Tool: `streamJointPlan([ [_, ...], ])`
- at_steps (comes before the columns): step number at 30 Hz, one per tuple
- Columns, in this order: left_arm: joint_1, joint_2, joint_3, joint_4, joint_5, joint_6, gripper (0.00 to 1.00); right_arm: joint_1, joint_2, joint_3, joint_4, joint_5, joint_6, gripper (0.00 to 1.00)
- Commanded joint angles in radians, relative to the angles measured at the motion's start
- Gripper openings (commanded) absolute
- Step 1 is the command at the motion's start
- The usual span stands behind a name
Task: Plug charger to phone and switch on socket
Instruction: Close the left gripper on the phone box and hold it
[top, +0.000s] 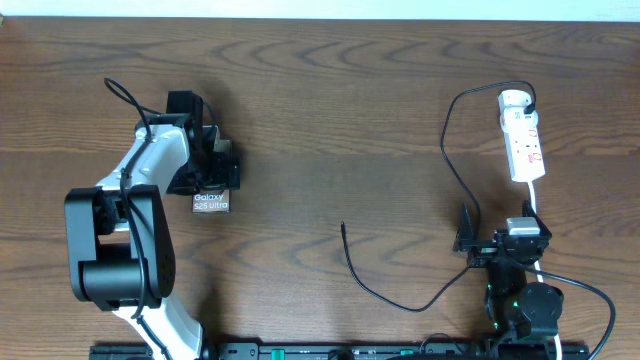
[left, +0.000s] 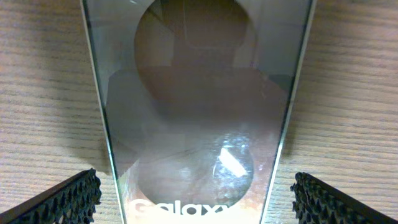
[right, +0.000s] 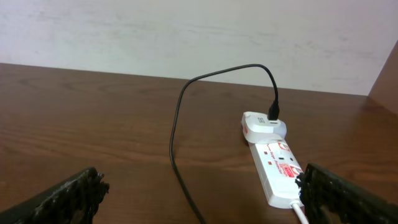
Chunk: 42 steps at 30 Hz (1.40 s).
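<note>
The phone (top: 212, 199) lies flat on the table at the left, its white "Galaxy S25 Ultra" lettering showing. My left gripper (top: 208, 165) hangs over its near half, open, a finger on each side of the phone (left: 199, 106) without touching. The white socket strip (top: 525, 140) lies at the far right with the charger's white plug (top: 515, 100) in its far end. The black charger cable (top: 450, 160) runs down the table to a free tip (top: 343, 226) at centre. My right gripper (top: 497, 242) is open and empty, raised, near the strip's near end (right: 277, 168).
The strip's white lead (top: 535, 205) runs from its near end toward the right arm's base. Thicker black robot cables (top: 590, 295) loop at the front right. The table's far edge meets a pale wall (right: 186, 37).
</note>
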Motion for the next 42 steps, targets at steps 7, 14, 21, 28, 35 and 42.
streamJointPlan([
  [7,-0.001,0.012,-0.012,0.005,-0.046,-0.011,0.98,0.014,-0.006,-0.001,-0.005,0.008,0.012,0.99],
  [14,-0.001,0.012,-0.012,0.013,-0.046,-0.003,0.98,0.014,-0.006,-0.001,-0.005,0.008,0.012,0.99],
  [21,-0.001,0.012,-0.012,0.013,-0.046,-0.003,0.98,0.014,-0.006,-0.001,-0.005,0.008,0.012,0.99],
  [28,-0.001,0.04,-0.012,0.017,-0.046,-0.003,0.98,0.014,-0.006,-0.001,-0.005,0.008,0.012,0.99],
  [35,-0.001,0.06,-0.012,0.027,-0.046,-0.003,0.98,0.014,-0.006,-0.001,-0.005,0.008,0.012,0.99],
  [42,-0.001,0.06,-0.012,0.031,-0.046,0.02,0.98,0.014,-0.006,-0.001,-0.005,0.008,0.012,0.99],
])
